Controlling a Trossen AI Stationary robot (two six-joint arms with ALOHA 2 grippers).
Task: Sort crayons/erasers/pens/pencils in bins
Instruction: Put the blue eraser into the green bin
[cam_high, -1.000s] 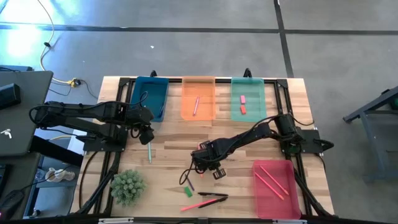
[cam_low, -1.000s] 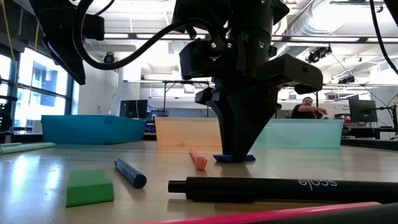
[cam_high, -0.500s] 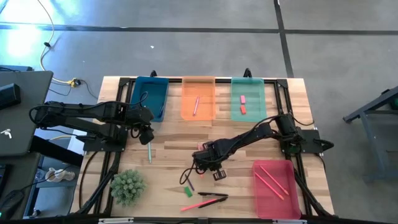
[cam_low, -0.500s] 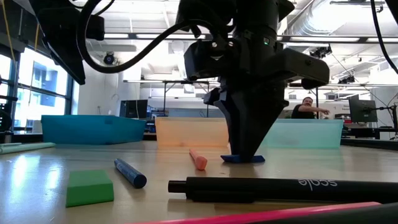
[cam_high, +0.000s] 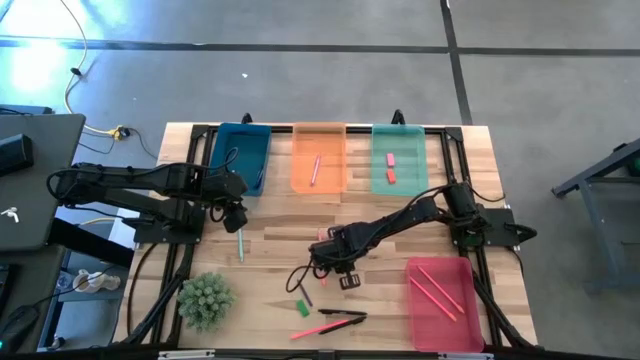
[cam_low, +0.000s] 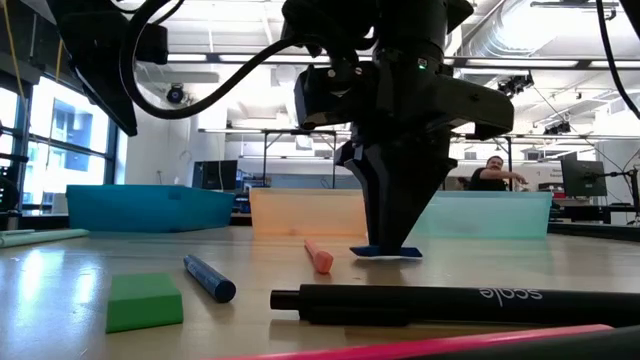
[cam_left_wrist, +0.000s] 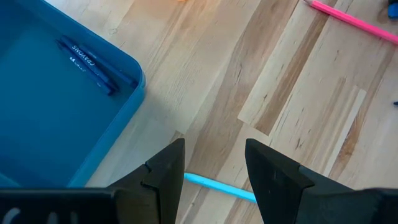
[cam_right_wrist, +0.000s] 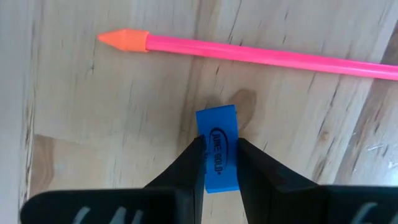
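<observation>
**Right tool clamped on blue eraser; four bins counted**

Four translucent rectangular plastic bins are on the wooden table (cam_high: 270, 225): a blue bin (cam_high: 242, 157), an orange bin (cam_high: 319, 157) and a green bin (cam_high: 399, 157) in a row across the upper centre of the high view, and a red-pink bin (cam_high: 440, 290) at lower right. The blue bin holds dark crayons (cam_left_wrist: 96, 59) with white lettering, "CRAYONS". The orange bin holds one pink stick (cam_high: 315, 169). The green bin holds two small red-pink blocks (cam_high: 391, 167). The red-pink bin holds two long thin pink sticks (cam_high: 438, 286).

The right tool (cam_right_wrist: 219, 163) is at centre frame in the high view, fingers closed on a small blue block eraser (cam_right_wrist: 217, 149) with dark oval print, the wording unclear. One pink orange-tipped pencil (cam_right_wrist: 249, 51) lies just beyond it.

In the low view, lower left: one green block eraser (cam_low: 144, 301), one short blue crayon (cam_low: 208, 278), the orange-tipped end of the pink pencil, and one black pen (cam_low: 460, 303) marked "scale".

The left tool (cam_left_wrist: 214, 168) hangs open near the blue bin, above a light-blue stick (cam_left_wrist: 217, 186).
</observation>
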